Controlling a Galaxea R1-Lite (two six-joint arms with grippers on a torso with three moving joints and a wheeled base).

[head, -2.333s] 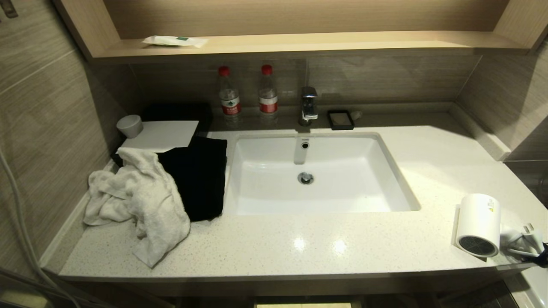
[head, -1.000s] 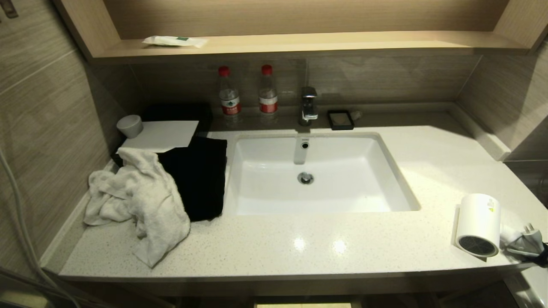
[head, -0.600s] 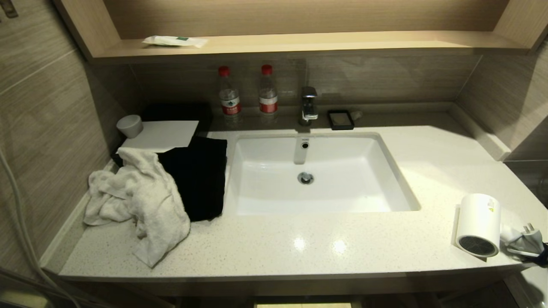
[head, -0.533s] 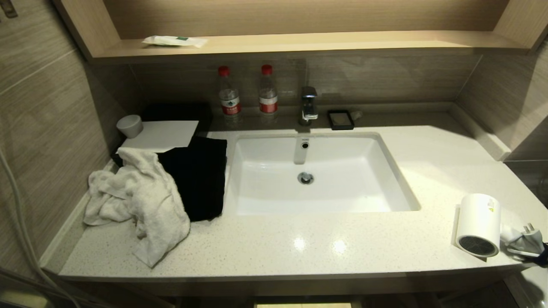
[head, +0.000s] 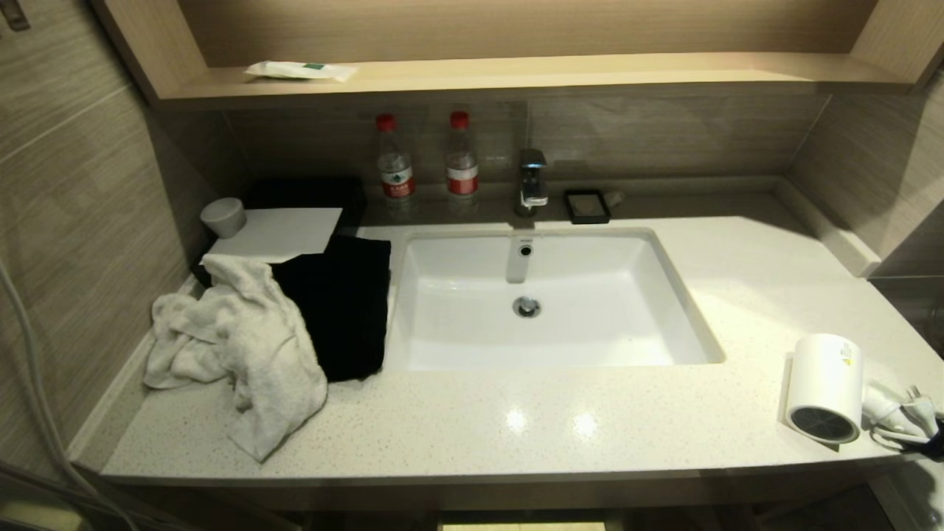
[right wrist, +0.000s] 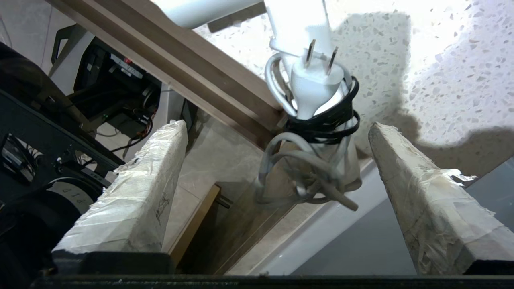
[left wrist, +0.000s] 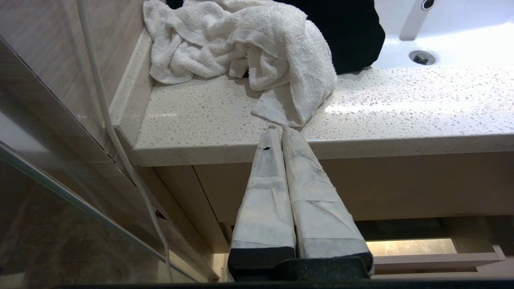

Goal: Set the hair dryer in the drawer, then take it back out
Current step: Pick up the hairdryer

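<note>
The white hair dryer (head: 824, 387) lies on the counter's right end with its grey grille facing me. Its cord bundle and plug (head: 903, 420) lie beside it at the counter edge. In the right wrist view the plug and coiled cord (right wrist: 317, 92), bound with a black band, hang over that edge. My right gripper (right wrist: 277, 125) is open. Its taped fingers (right wrist: 132, 192) stand on either side of the bundle, clear of it. The drawer (left wrist: 433, 261) stands open under the counter's front panel. My left gripper (left wrist: 280, 130) is shut, parked below the counter edge.
A white sink (head: 546, 302) fills the middle of the counter. A white towel (head: 236, 346) and a black cloth (head: 339, 302) lie at the left. Two bottles (head: 428, 158), a tap (head: 532, 181) and a soap dish (head: 587, 206) stand at the back.
The cord bundle and plug at the counter's right edge have shifted a little. The dryer's barrel has stayed in place, and the rest of the scene is unchanged.
</note>
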